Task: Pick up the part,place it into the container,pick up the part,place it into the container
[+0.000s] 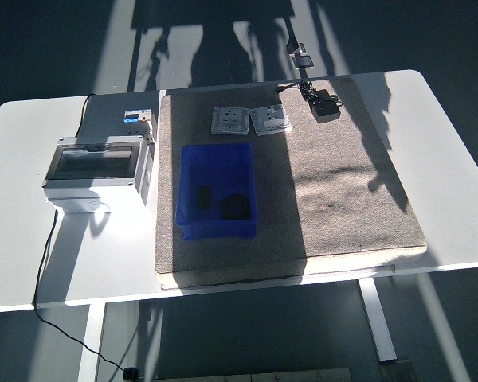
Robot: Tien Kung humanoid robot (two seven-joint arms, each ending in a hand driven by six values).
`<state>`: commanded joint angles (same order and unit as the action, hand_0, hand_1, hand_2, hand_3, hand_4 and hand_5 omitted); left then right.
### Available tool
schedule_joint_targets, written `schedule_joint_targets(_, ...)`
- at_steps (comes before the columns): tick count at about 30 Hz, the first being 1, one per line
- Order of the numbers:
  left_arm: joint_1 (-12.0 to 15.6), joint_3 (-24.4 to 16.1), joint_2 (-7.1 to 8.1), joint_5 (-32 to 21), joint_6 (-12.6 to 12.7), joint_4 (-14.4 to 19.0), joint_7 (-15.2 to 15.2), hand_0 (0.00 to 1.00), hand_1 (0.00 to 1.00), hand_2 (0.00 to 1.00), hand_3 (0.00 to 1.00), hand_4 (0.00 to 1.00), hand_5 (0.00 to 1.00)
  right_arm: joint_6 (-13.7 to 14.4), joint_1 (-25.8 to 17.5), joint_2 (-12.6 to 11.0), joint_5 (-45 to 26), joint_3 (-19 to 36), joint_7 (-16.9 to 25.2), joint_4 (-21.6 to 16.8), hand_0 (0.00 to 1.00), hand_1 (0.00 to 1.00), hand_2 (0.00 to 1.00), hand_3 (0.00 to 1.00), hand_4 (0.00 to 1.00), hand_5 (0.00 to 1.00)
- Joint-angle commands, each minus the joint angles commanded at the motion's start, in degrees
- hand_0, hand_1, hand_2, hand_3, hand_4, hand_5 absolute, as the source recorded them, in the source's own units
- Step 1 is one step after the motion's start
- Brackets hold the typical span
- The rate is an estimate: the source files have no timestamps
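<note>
A blue plastic container (217, 155) stands on the left half of a grey-brown mat (334, 183). Two dark parts lie inside it near its front wall: a flat rectangular one (201, 196) on the left and a rounder one (235, 206) on the right. Neither of my hands shows anywhere in the head view.
Two grey socket plates (229, 120) (269, 118) lie behind the container. A black power adapter (325, 105) with its cable sits at the mat's far right. A grey enclosure box (95, 169) with a clear lid and a blue breaker stands left of the mat.
</note>
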<state>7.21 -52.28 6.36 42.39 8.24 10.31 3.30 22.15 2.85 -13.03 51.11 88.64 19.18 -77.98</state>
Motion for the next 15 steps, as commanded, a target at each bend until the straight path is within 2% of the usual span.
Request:
schedule_joint_targets(4, 0.13, 0.77, -0.25, -1.81, -0.06, 0.0, 0.17, 0.679, 0.645, 0.668, 0.658, 0.687, 0.583, 0.03, 0.41, -0.19, 0.32, -0.58, -0.2, 0.09, 0.793, 0.57, 0.629, 0.609, 0.953, 0.691)
schedule_joint_targets(8, 0.64, 4.75, -0.39, -5.95, -0.38, 0.0, 0.87, 0.679, 0.645, 0.668, 0.658, 0.687, 0.583, 0.05, 0.65, -0.28, 0.36, -1.02, -0.26, 0.3, 0.793, 0.57, 0.629, 0.609, 0.953, 0.691)
schedule_joint_targets(9, 0.84, 5.95, -0.45, -7.17, -0.48, 0.0, 1.09, 0.68, 0.645, 0.667, 0.665, 0.693, 0.641, 0.05, 0.73, -0.3, 0.38, -1.1, -0.25, 0.32, 0.793, 0.57, 0.63, 0.607, 0.93, 0.671)
schedule_joint_targets(15, 2.64, 11.47, -0.68, -12.77, -1.5, 0.85, 1.96, 0.68, 0.645, 0.667, 0.665, 0.693, 0.641, 0.1, 0.94, -0.65, 0.43, -1.31, -0.2, 0.48, 0.793, 0.57, 0.63, 0.607, 0.93, 0.671)
